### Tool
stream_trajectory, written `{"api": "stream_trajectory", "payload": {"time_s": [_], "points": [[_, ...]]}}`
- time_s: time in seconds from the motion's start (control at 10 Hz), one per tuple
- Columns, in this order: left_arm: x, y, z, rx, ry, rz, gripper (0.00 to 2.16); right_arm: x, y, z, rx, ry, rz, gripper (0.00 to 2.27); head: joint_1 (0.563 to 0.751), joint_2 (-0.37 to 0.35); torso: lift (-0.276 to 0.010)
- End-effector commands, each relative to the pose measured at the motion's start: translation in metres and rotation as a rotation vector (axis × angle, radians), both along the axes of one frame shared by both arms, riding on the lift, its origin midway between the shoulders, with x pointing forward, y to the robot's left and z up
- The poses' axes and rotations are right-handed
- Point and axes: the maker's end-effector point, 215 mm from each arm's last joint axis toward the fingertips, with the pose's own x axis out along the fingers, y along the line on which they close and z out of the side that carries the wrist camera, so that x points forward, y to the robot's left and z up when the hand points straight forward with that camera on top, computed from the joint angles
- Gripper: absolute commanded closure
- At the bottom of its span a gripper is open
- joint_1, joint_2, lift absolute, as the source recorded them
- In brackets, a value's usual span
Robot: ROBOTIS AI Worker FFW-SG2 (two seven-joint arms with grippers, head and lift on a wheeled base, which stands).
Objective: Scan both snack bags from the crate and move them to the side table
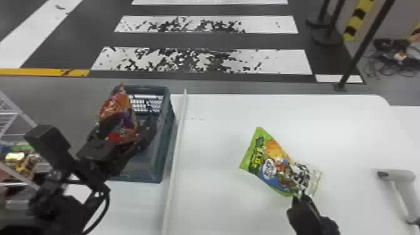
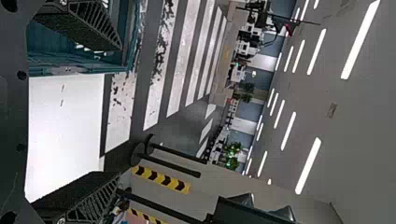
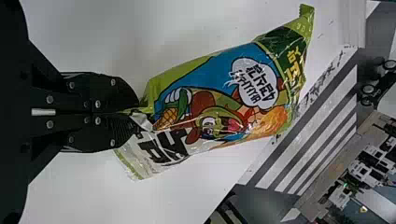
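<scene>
One red-orange snack bag (image 1: 116, 104) pokes up from the crate (image 1: 165, 140).

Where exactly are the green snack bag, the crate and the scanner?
Green snack bag (image 3: 219, 105): right wrist view, middle of its printed front.
Crate (image 1: 165, 137): head view, its right-hand side wall.
Scanner (image 1: 401, 176): head view, its head, above the handle.

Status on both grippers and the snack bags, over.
Right gripper shut on green bag at white table. Left gripper open by crate, near orange bag. Scanner aside, not blocking.
</scene>
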Motion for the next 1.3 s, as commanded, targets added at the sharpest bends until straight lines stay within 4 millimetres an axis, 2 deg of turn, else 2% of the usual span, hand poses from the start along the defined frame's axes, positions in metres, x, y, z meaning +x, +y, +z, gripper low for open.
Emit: {"api": "stream_trajectory", "payload": {"time_s": [0.0,0.1,0.5,0.7,0.8,1.0,1.2], "points": [[0.000,0.001,-0.001,0.004,0.002,0.002,0.04,0.004,0.010,0.023,0.173,0.038,-0.027,2.01,0.695,0.071,-0.029],[0.000,0.001,-0.002,0.005,0.003,0.002,0.04,0.000,0.016,0.032,0.405,0.130,-0.065,2.01,0.695,0.083,-0.029],[0.000,0.001,-0.005,0.012,0.007,0.003,0.04,-0.023,0.047,0.065,1.004,0.415,-0.158,2.01,0.695,0.133,-0.029],[-0.002,-0.002,-0.007,0.019,0.010,-0.001,0.04,-0.024,0.048,0.075,1.119,0.474,-0.179,2.01,0.695,0.156,-0.029],[-0.003,-0.005,-0.009,0.018,0.013,-0.005,0.04,-0.030,0.043,0.067,1.153,0.505,-0.217,2.01,0.695,0.153,-0.029],[-0.002,-0.006,-0.009,0.021,0.012,-0.007,0.04,-0.037,0.032,0.066,1.260,0.550,-0.271,2.01,0.695,0.137,-0.029],[-0.002,-0.009,-0.009,0.024,0.012,-0.012,0.04,-0.041,0.024,0.059,1.250,0.570,-0.318,2.00,0.695,0.123,-0.029]]}}
